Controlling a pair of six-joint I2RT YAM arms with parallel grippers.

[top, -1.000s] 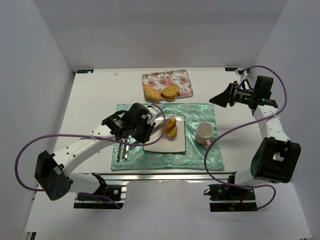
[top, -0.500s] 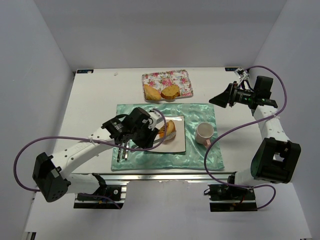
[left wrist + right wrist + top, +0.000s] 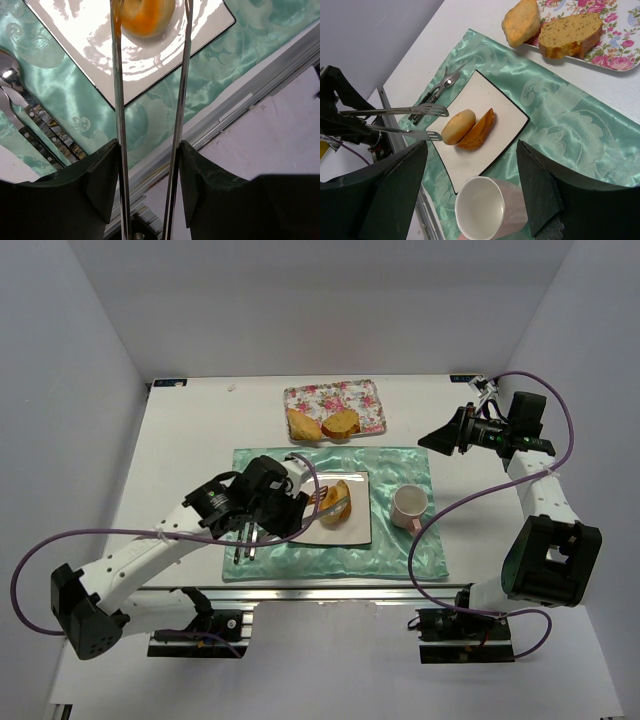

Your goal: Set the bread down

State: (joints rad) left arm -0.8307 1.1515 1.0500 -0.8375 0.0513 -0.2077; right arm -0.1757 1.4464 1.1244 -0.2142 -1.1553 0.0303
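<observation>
A round bread roll [image 3: 458,126] and a bread slice [image 3: 479,131] lie side by side on the white square plate [image 3: 490,100]. From above the pair shows as bread [image 3: 338,502] on the plate [image 3: 352,530]. My left gripper [image 3: 148,150] is half open, with metal tongs [image 3: 120,100] between its fingers. The tongs' tips [image 3: 415,111] stand apart at the roll's left end, the lower tip touching it. In the left wrist view the roll [image 3: 147,15] sits between the tips. My right gripper [image 3: 472,192] hangs high at the back right, open, with nothing in it.
A floral tray [image 3: 368,400] at the back holds two more bread pieces [image 3: 303,425], [image 3: 341,422]. A white cup [image 3: 409,506] stands on the green cloth [image 3: 400,465] right of the plate. Cutlery [image 3: 243,540] lies left of the plate.
My left gripper has drawn back toward the near left with the tongs. The bread has shifted a little left on the plate. The right arm has not moved.
</observation>
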